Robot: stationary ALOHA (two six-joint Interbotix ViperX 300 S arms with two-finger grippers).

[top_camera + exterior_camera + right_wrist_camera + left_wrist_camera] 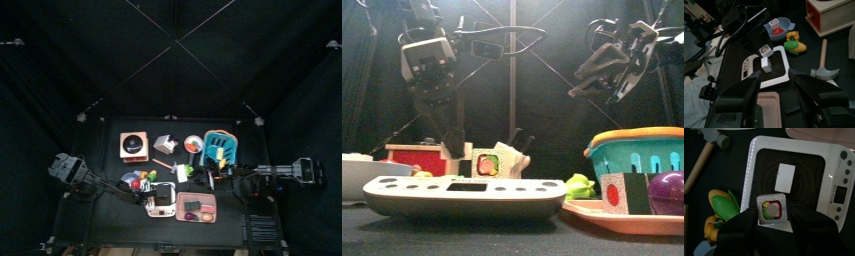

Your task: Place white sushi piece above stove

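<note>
The left gripper, apparently clamped on the white sushi piece, hovers over the white stove, so it should place the piece right there, while the right gripper gapes empty.

I see black curtains closing in the pen at the back and sides, with a small black worktop in the middle. Beyond the curtains sits what may be cluttered room equipment.
</note>
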